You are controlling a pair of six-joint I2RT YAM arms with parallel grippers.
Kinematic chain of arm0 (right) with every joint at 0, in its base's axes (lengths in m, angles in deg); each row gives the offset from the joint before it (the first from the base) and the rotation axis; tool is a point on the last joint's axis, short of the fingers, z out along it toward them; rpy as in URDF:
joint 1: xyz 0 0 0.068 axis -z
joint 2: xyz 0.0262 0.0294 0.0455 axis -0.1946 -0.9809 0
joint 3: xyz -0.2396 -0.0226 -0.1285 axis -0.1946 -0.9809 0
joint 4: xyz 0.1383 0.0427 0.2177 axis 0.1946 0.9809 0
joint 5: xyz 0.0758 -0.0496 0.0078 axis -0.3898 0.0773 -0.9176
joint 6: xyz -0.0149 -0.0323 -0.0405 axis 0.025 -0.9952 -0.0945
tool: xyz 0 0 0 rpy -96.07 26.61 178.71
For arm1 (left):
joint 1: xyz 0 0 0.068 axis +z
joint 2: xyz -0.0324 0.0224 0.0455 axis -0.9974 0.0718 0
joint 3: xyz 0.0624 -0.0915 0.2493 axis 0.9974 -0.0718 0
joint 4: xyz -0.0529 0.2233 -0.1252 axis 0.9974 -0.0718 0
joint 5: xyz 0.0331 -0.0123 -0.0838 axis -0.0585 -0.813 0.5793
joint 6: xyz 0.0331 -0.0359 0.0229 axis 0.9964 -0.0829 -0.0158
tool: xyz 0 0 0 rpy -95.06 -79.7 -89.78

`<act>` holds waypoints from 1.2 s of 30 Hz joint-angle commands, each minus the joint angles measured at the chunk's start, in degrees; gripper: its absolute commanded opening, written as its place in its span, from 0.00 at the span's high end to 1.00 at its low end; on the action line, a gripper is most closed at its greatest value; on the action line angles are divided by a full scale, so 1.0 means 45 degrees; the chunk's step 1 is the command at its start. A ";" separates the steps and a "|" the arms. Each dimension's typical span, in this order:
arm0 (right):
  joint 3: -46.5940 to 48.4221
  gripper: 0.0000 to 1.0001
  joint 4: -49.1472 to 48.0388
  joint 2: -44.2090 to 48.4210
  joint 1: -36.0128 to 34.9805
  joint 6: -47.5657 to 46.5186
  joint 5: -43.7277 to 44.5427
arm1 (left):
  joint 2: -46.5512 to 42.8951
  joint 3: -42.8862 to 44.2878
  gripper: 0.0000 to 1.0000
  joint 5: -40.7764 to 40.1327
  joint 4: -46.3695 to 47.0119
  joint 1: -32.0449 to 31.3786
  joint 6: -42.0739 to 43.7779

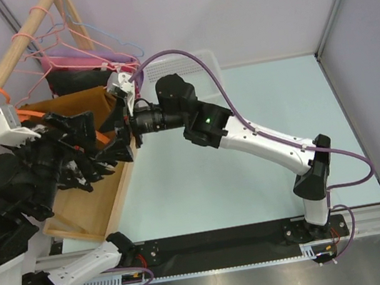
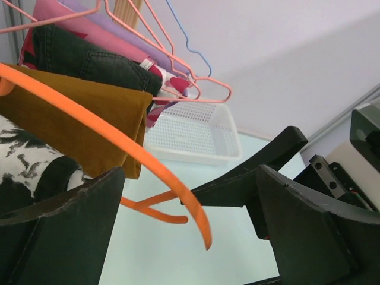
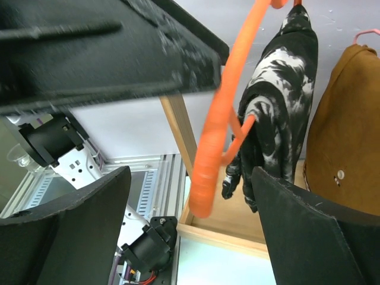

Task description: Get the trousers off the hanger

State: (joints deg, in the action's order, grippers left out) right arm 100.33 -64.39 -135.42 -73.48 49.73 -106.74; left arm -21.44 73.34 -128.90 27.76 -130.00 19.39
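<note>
At the far-left rail (image 1: 15, 41), printed trousers (image 3: 279, 101) hang lengthwise down off the orange hanger (image 3: 214, 142), brown trousers (image 3: 344, 148) beside. Left claw (image 2: 190, 178) and right claw (image 3: 191, 178) both gape wide.

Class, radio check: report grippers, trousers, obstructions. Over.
Left gripper, right gripper open at orange hanger. Black-and-white trousers, rust-brown trousers hanging. Pink hangers crowd alongside.
</note>
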 commanded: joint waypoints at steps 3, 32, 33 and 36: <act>0.1399 0.13 -0.0021 -0.0424 0.0007 -0.0109 0.0196 | 0.0280 0.0199 0.02 -0.0445 0.0931 0.0097 -0.1076; 0.3197 0.55 0.0018 -0.2124 0.0203 0.0438 0.0020 | -0.1126 -0.4019 0.30 0.1428 0.5225 0.3531 -0.2502; 0.3216 0.63 -0.0001 -0.2202 0.0203 0.0457 0.0040 | -0.1145 -0.4097 0.31 0.1546 0.5266 0.3670 -0.2502; 0.3178 0.67 0.0057 -0.2242 0.0222 0.0477 0.0040 | -0.1029 -0.4234 0.39 0.2209 0.5461 0.4217 -0.2308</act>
State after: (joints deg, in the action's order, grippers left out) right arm 112.03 -63.54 -144.82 -72.72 51.30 -106.63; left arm -26.47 55.14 -124.36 47.93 -114.00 7.10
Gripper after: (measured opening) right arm 0.347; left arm 0.642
